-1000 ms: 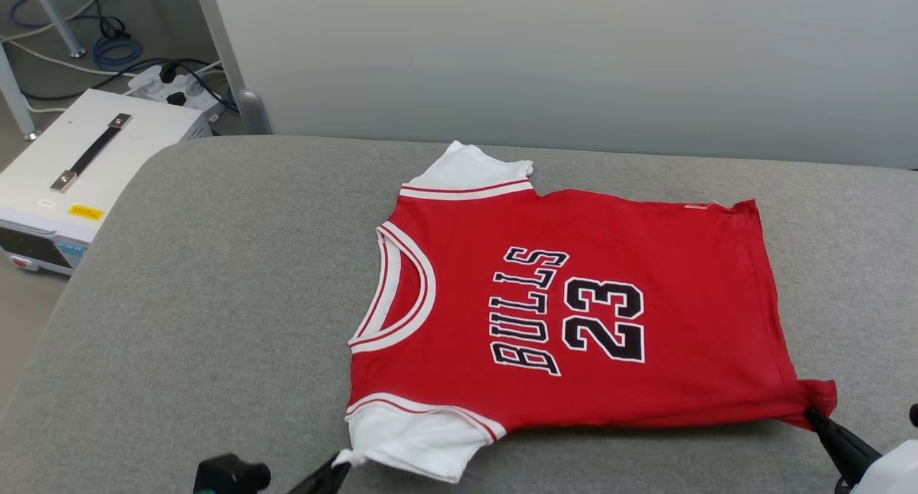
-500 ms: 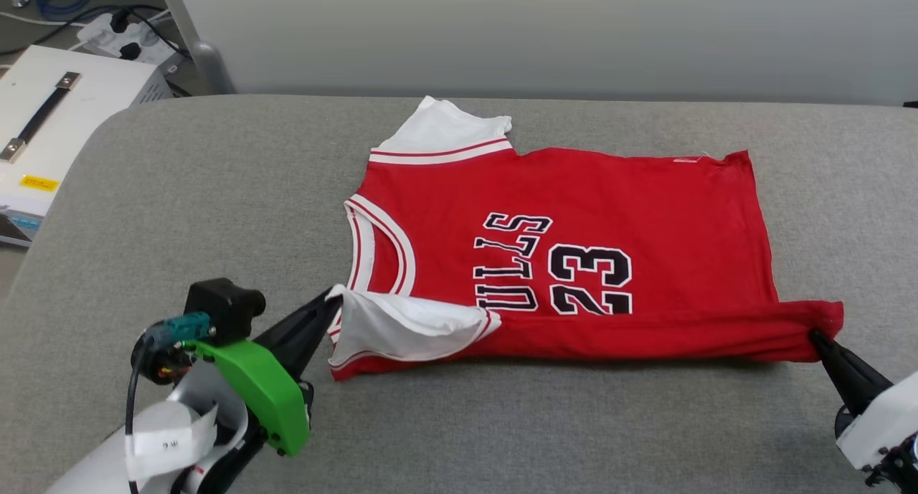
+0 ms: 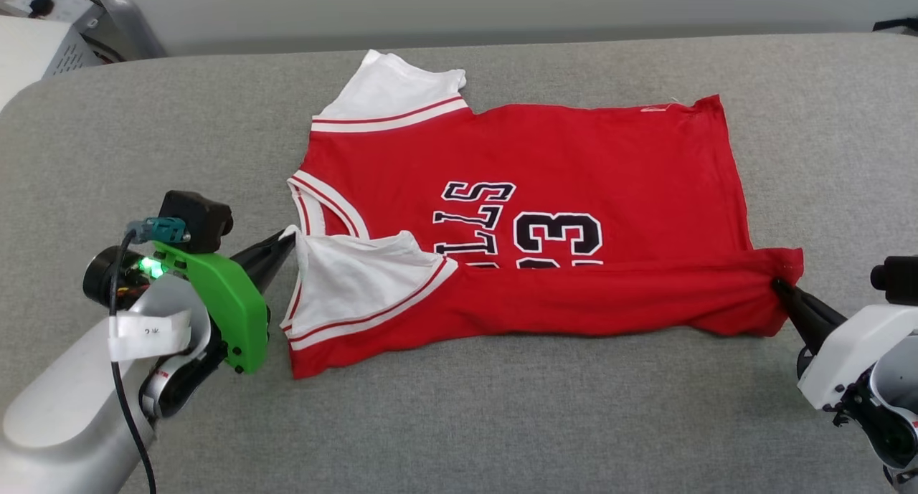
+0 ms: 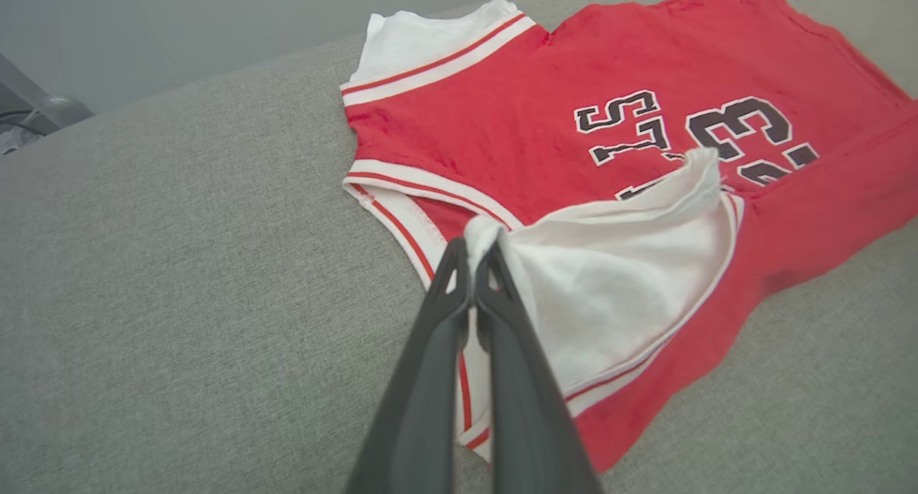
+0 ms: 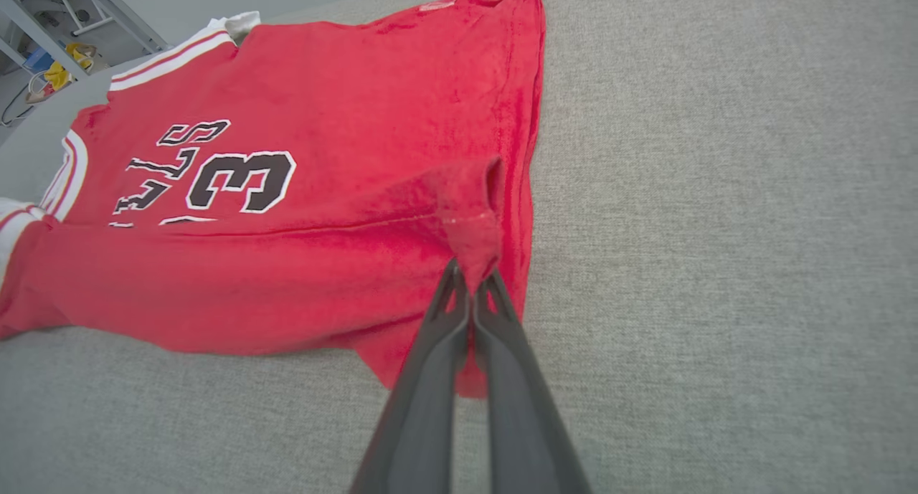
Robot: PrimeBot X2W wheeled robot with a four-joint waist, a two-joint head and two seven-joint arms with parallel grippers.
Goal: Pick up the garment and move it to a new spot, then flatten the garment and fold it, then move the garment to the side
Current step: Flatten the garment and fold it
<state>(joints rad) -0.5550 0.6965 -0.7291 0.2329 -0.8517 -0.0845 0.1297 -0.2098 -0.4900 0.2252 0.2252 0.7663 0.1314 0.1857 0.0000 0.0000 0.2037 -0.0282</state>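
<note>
As the left gripper and right gripper pinched the garment tight, cloth lay beyond their tips. Moving both together looked best.

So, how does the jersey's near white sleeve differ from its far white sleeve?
The near sleeve is pinched at its tip by the left hand; the far sleeve is untouched. The near sleeve is folded inward over the chest of the jersey, hiding part of the lettering; the far sleeve lies spread flat on the grey fabric surface. Both are white with striped trim.
</note>
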